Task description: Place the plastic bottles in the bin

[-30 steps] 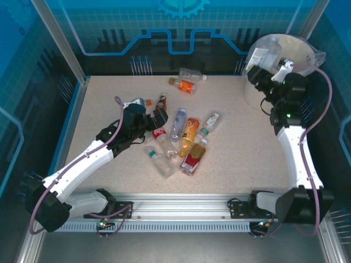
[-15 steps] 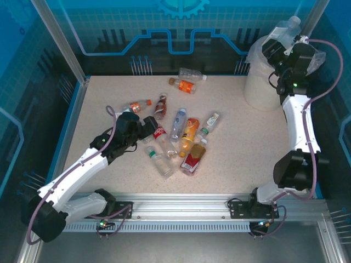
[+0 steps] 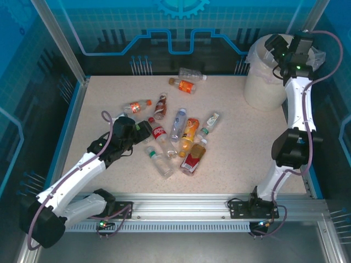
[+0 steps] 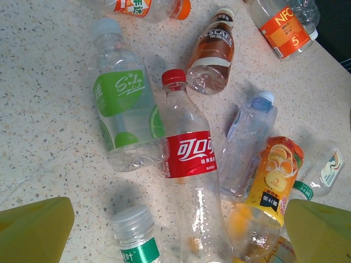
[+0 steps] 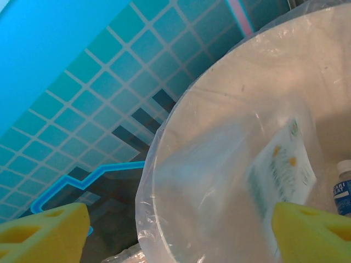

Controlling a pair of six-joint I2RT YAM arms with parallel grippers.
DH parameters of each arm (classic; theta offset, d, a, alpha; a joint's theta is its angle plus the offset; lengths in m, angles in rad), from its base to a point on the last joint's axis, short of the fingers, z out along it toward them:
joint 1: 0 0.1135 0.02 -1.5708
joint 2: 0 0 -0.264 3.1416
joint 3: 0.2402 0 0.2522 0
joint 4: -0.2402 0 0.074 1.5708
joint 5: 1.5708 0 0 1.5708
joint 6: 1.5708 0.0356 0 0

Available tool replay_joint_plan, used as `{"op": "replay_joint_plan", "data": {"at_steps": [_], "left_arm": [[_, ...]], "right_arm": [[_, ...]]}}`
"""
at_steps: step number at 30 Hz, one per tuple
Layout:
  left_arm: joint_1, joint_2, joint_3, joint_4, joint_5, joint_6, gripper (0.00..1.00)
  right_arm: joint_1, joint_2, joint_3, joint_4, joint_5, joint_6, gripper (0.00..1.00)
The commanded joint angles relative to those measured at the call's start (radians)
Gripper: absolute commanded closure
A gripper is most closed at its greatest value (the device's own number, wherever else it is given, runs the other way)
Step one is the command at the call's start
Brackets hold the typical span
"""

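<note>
Several plastic bottles lie in a loose heap mid-table. My left gripper (image 3: 146,130) hangs open just over them, and its wrist view has the red-labelled cola bottle (image 4: 189,159) running between the yellow fingertips (image 4: 34,230). Beside it lie a lime-labelled bottle (image 4: 123,104), a green-banded one (image 4: 134,235) and an orange juice bottle (image 4: 271,181). My right gripper (image 3: 272,46) is raised over the bin (image 3: 260,87) and stands open. Below it, inside the bagged bin (image 5: 208,164), a blurred clear bottle (image 5: 279,170) is loose. A blue-labelled bottle (image 5: 343,192) lies deeper in.
More bottles lie toward the back: an orange-labelled one (image 3: 187,86), a clear one (image 3: 192,73), an orange-capped one (image 3: 137,105) and a brown one (image 3: 160,106). A red-labelled bottle (image 3: 192,159) lies at the heap's near side. Blue enclosure walls ring the table.
My right arm swung across from beside the bin to above its mouth with a clear bottle, then opened and let it go. My left gripper drew back a little toward the near left.
</note>
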Motion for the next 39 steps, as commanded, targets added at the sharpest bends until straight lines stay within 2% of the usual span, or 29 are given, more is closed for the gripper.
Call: {"op": "replay_joint_plan", "data": {"at_steps": [1,6,9,15,21,27,31,34,39], "left_arm": [[0.013,0.028,0.018,-0.023,-0.009,-0.02,0.01],[0.015,0.087,0.099,-0.105,-0.013,-0.019,0.01],[0.019,0.104,0.113,-0.12,-0.024,-0.045,0.01],[0.039,0.103,0.102,-0.111,-0.067,-0.086,0.01],[0.053,0.098,0.112,-0.143,-0.1,-0.101,0.01],[0.056,0.115,0.12,-0.195,-0.125,-0.094,0.01],[0.062,0.116,0.115,-0.213,-0.113,-0.075,0.01],[0.064,0.117,0.107,-0.217,-0.086,-0.071,0.01],[0.064,0.14,0.11,-0.235,-0.061,-0.046,0.01]], "right_arm": [[-0.007,-0.014,0.03,-0.042,0.01,-0.042,0.08],[-0.002,-0.081,-0.097,0.033,-0.035,-0.064,0.01],[0.021,-0.132,-0.194,0.112,-0.086,-0.099,0.0],[0.095,-0.213,-0.284,0.144,-0.197,-0.233,0.0],[0.235,-0.313,-0.361,0.135,-0.245,-0.446,0.0],[0.419,-0.437,-0.531,0.181,-0.299,-0.588,0.0],[0.571,-0.454,-0.545,0.152,-0.25,-0.678,0.0],[0.636,-0.462,-0.577,0.146,-0.192,-0.633,0.0],[0.649,-0.505,-0.744,0.225,-0.209,-0.494,0.0]]}}
